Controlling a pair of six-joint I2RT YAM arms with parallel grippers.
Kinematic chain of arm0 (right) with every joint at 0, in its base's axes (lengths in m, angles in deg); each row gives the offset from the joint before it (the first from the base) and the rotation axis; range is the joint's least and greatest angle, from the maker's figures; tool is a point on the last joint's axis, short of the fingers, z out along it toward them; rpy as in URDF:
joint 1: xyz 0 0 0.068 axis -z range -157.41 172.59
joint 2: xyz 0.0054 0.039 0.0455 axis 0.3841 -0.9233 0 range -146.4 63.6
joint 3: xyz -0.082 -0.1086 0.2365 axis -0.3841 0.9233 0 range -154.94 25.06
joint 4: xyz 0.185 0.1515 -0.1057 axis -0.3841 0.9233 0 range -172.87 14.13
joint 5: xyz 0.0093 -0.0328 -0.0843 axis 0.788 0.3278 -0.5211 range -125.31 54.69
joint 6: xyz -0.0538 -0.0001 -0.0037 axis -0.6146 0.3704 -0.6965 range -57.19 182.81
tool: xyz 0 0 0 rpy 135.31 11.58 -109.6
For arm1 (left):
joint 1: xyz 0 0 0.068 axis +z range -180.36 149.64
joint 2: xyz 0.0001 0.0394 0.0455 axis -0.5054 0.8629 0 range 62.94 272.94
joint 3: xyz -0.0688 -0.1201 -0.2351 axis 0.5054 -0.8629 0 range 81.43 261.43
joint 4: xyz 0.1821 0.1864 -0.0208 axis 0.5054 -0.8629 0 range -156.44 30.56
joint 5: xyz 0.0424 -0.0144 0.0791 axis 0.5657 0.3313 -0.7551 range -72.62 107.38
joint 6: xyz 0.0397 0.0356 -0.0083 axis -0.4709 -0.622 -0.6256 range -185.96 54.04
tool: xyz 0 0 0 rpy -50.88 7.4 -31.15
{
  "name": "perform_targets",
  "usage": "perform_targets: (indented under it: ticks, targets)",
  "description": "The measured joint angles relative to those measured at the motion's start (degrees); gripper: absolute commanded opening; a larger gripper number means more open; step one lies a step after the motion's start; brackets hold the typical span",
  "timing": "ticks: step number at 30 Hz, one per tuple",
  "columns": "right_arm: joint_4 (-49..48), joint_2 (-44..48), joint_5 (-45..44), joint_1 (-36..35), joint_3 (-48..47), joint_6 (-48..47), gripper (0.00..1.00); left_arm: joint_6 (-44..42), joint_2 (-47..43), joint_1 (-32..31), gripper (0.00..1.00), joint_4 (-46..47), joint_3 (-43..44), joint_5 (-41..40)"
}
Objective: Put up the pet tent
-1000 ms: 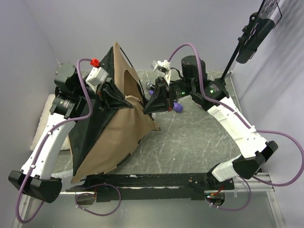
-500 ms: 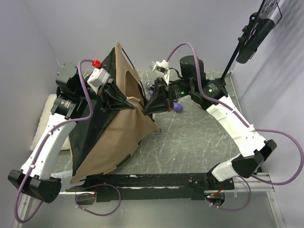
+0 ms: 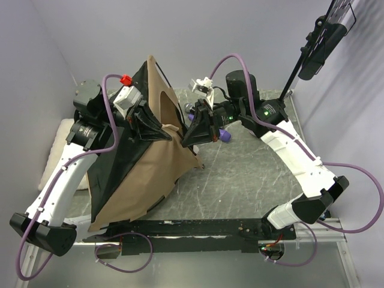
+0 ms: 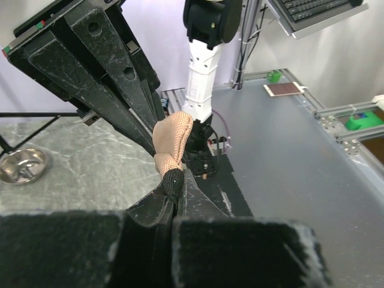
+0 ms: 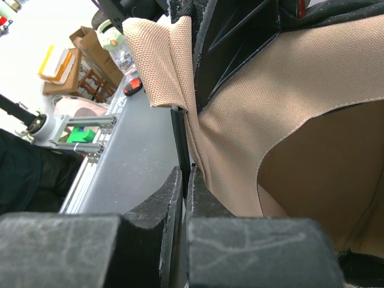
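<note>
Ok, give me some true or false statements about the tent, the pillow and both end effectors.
Both the left end effector and the right end effector are shut on the tan fabric of the pet tent. True.
The pet tent lies collapsed flat. False: it stands partly raised, its peak up.
A cream pillow lies at the left edge of the table. True.
The right end effector grips the pillow. False: it pinches the pet tent.

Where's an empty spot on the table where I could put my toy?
The bare marbled table between the pet tent, the right arm and the black bar in front. Crowded at the tent's corner, where left fingers and right fingers pinch fabric.
</note>
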Motion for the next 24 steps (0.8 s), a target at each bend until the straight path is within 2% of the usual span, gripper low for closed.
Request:
perform_targets:
  ticks: [15, 24]
  targets:
    - [4.55, 0.13, -0.66, -0.74, -0.33, -2.08, 0.00, 3.23, 0.55, -1.88, 0.01, -0.68, -1.68, -0.13]
    - [5.99, 0.13, -2.03, -0.72, -0.33, -2.45, 0.00, 0.02, 0.09, -1.90, 0.01, -5.92, -2.34, -0.98]
